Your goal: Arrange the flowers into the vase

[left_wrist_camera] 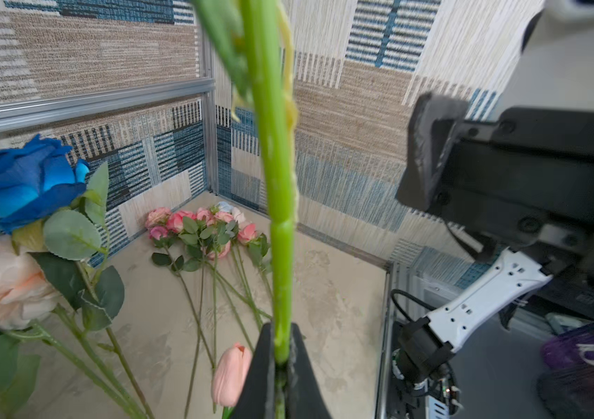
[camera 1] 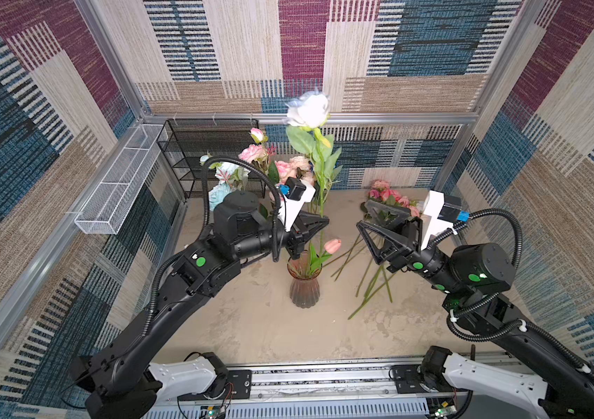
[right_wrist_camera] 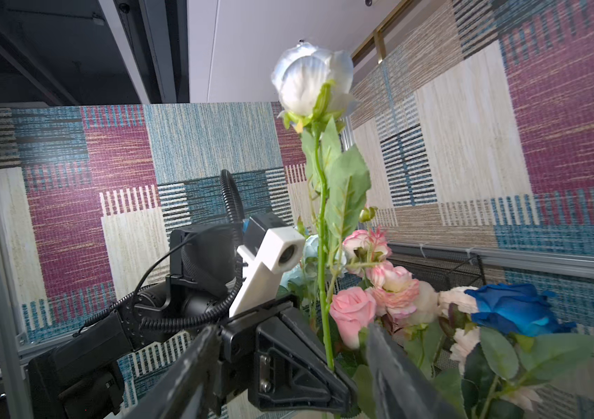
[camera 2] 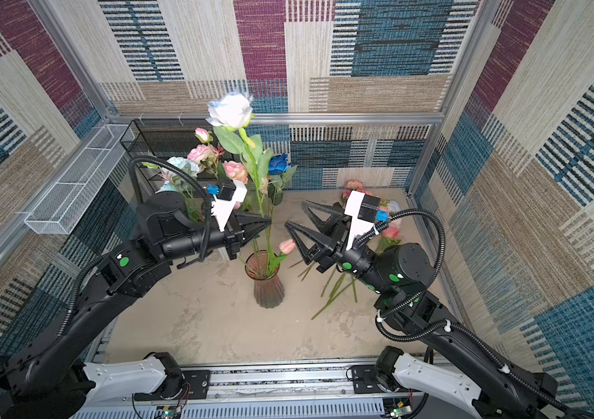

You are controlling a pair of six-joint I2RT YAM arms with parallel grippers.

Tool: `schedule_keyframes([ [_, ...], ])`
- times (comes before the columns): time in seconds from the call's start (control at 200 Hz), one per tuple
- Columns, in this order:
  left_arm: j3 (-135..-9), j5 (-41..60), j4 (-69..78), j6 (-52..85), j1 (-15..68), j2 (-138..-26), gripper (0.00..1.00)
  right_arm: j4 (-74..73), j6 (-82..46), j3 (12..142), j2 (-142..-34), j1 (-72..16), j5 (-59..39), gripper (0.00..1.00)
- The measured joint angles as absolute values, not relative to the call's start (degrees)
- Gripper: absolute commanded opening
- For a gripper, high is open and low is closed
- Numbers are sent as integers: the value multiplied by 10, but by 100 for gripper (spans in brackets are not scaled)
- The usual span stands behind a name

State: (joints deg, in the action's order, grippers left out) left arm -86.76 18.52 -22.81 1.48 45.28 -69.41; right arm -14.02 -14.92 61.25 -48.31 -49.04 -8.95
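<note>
One tall white rose [camera 1: 308,109] in hand: stem clamped in left jaws over mouth of ribbed amber glass vase [camera 1: 304,286], mid sandy counter [camera 1: 252,326], not let go yet. Empty right jaws part open, just beside. Pink tulip bud [camera 1: 333,246] in vase; pink/blue cluster [camera 2: 235,170] behind prob in too, stem ends hidden. Remaining: pile of pink roses [camera 1: 393,199] lying rear right. Front of counter free; black mesh rack [camera 1: 208,134] crowds rear left.

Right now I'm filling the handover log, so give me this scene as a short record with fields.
left gripper: shut on the white rose stem
right gripper: open, holding nothing, beside the stem
white rose: upright over the vase
vase: brownish glass, holds a pink tulip
loose flowers: lying on the table behind the right gripper
</note>
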Motion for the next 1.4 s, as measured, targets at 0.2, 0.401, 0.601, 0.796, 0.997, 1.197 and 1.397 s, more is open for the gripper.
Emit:
schedule_keyframes([
  [0.2,-811,85,-174,-24,459,-686,0,-120,-139,601,-452,-490,-61,65],
  [0.401,-762,64,-135,-27,462,-676,0,-108,-130,593,-433,-490,-49,65],
  [0.601,-698,53,-122,-13,462,-642,0,-104,-128,589,-424,-490,-39,65],
  [0.796,-654,45,-112,18,462,-608,0,-93,-128,587,-425,-490,-34,65],
  [0.997,-683,45,-112,32,463,-613,0,-91,-128,587,-428,-490,-30,65],
  [1.197,-742,49,-114,38,463,-624,0,-91,-128,587,-427,-490,-30,65],
  [1.397,-753,49,-136,44,469,-608,0,-90,-128,585,-420,-490,-29,65],
])
